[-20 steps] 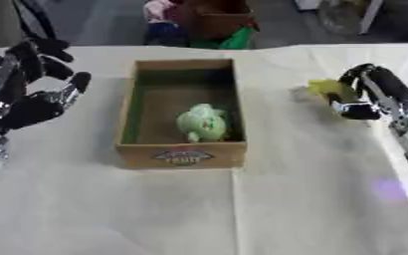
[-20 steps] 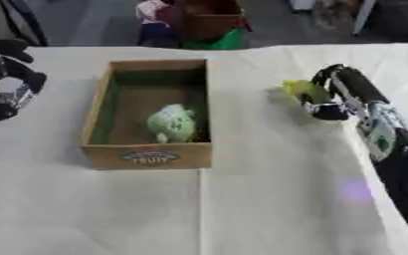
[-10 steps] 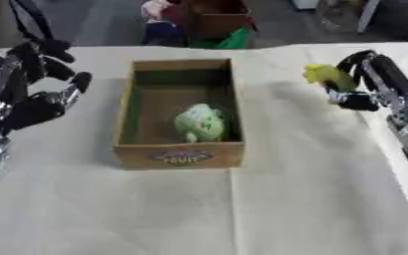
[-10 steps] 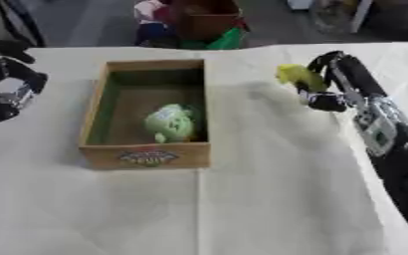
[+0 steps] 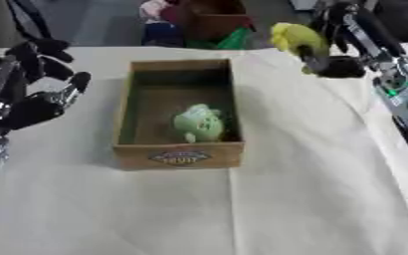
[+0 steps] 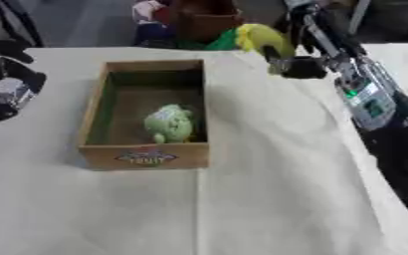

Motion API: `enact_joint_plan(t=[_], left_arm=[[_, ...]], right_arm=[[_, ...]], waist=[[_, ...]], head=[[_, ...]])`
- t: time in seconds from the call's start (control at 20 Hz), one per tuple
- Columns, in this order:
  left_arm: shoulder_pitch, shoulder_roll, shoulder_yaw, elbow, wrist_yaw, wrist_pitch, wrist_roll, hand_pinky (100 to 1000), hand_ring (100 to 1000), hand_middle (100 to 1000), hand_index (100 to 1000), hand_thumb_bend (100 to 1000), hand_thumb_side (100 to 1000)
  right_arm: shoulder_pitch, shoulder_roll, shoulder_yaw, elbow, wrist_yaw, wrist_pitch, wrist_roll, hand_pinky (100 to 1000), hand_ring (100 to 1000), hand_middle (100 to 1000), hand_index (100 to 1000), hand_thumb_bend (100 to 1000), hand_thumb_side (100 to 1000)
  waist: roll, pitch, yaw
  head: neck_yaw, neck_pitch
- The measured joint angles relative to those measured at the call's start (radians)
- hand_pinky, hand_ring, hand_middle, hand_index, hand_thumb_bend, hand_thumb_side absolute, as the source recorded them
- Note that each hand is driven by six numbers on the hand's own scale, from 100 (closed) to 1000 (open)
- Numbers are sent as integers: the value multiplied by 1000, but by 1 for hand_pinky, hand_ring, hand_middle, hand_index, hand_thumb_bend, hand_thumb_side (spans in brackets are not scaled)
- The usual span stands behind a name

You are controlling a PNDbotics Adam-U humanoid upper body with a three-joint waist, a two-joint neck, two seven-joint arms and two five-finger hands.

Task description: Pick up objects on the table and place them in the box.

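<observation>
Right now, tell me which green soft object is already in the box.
The pale green one, lying inside the wooden box; the yellow-green one is held aloft by the right robot hand.

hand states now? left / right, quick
Left robot hand: open, holding nothing, beside the box.
Right robot hand: shut on the yellow object, raised off the table.

Table (image 5: 312, 199): covered with a creased white cloth (image 5: 103, 209). One wooden box (image 5: 179, 155) stands directly on it, between the left hand (image 5: 33, 102) and the right hand (image 5: 334, 62).
</observation>
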Motion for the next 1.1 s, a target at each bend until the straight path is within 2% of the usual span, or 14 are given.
enact_joint_plan(t=[0.25,0.3,0.35,0.4,0.5,0.65,0.7,0.75,0.8,0.9,0.95,1.1], left_arm=[[0,-1,0,0,4,0,0,657,599,608,777,410,257],[0,-1,0,0,4,0,0,657,599,607,777,410,257],[-1,-1,0,0,5,0,-1,656,599,607,777,410,257],[-2,-2,-1,0,5,0,-1,656,599,607,777,411,257],[-3,-7,-2,-1,7,-1,-3,656,599,606,777,411,257],[-6,-10,-3,-1,9,-1,-5,656,599,606,777,411,257],[-8,-10,-3,-1,9,0,-6,655,598,604,777,412,258],[-9,-11,-4,-1,10,0,-6,655,598,604,777,412,258],[-10,-14,-4,-1,12,0,-6,655,597,604,777,412,258],[-10,-18,-4,-1,14,1,-7,655,597,604,777,412,258],[-10,-19,-4,-2,14,1,-8,654,597,603,776,413,260],[-10,-19,-4,-2,16,2,-8,654,597,603,776,412,261]], right_arm=[[-36,37,33,-21,-31,-33,126,197,401,451,491,100,172],[-40,44,35,-18,-33,-39,142,247,427,471,500,100,178],[-45,51,35,-9,-33,-44,157,252,429,473,502,100,178],[-53,65,35,7,-30,-50,174,287,448,487,518,100,182],[-75,108,35,53,-7,-63,204,293,451,490,522,100,183],[-88,149,27,111,31,-87,223,293,451,490,522,100,183],[-89,154,24,123,40,-93,223,430,539,593,629,165,350],[-89,158,19,135,48,-96,223,436,544,599,638,227,373],[-90,166,14,150,58,-96,223,450,554,613,658,334,420],[-99,188,7,183,85,-88,216,450,554,613,658,334,420],[-103,196,4,197,101,-86,210,472,575,640,697,457,487],[-106,212,-7,221,147,-78,178,475,578,643,701,455,494]], waist=[[-2,0,14],[-2,0,14],[-2,0,18],[0,0,27],[0,0,42],[0,0,43],[1,0,43],[1,0,47],[2,0,55],[4,0,61],[4,0,60],[3,0,60]], head=[[-7,0],[-8,0],[-10,-1],[-14,-1],[-22,-3],[-28,-7],[-30,-9],[-31,-9],[-35,-9],[-40,-10],[-41,-10],[-43,-10]])
